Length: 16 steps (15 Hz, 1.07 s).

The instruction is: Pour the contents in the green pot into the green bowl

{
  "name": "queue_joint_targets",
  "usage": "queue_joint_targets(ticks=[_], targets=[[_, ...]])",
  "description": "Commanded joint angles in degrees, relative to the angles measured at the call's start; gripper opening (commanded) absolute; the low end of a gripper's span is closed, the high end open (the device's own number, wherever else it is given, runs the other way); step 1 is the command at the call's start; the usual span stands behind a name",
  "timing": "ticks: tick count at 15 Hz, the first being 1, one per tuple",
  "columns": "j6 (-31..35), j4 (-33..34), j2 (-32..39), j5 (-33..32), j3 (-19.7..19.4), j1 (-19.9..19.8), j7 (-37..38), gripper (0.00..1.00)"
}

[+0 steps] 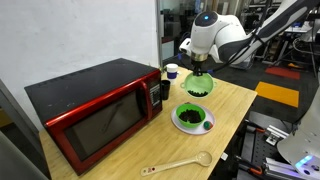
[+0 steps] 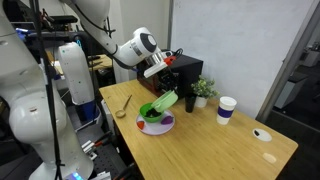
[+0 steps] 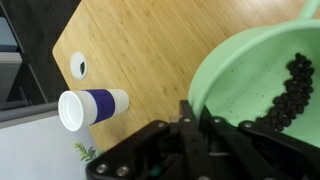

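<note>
The green pot [image 3: 250, 60] is pale lime, held tilted in the air, with dark small pieces [image 3: 294, 88] lying against its lower wall. My gripper [image 3: 200, 115] is shut on the pot's rim. In both exterior views the pot [image 1: 200, 86] [image 2: 166, 100] hangs tipped just above the green bowl [image 1: 178, 112] [image 2: 147, 109]. The gripper [image 1: 200, 72] [image 2: 164, 87] grips it from above. The bowl is a deeper green, rests on a white plate [image 2: 165, 127] and has dark contents inside.
A red microwave [image 1: 95, 110] stands beside the bowl. A wooden spoon [image 1: 180, 163] lies near the table's edge. A white cup with a blue band [image 2: 226, 110] [image 3: 90, 107], a small plant [image 2: 205, 88] and a small white disc [image 2: 262, 134] sit further along the table.
</note>
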Motion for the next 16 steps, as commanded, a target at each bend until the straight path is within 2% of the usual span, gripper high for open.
queue_joint_targets(ticks=[1, 9, 16], targets=[[0.7, -0.7, 0.4, -3.8, 0.9, 0.6, 4.9, 0.02], [0.1, -0.3, 1.5, -14.8, 2.8, 2.6, 15.0, 0.02], [-1.2, -1.4, 1.0, -21.1, 4.4, 4.7, 18.7, 0.02]])
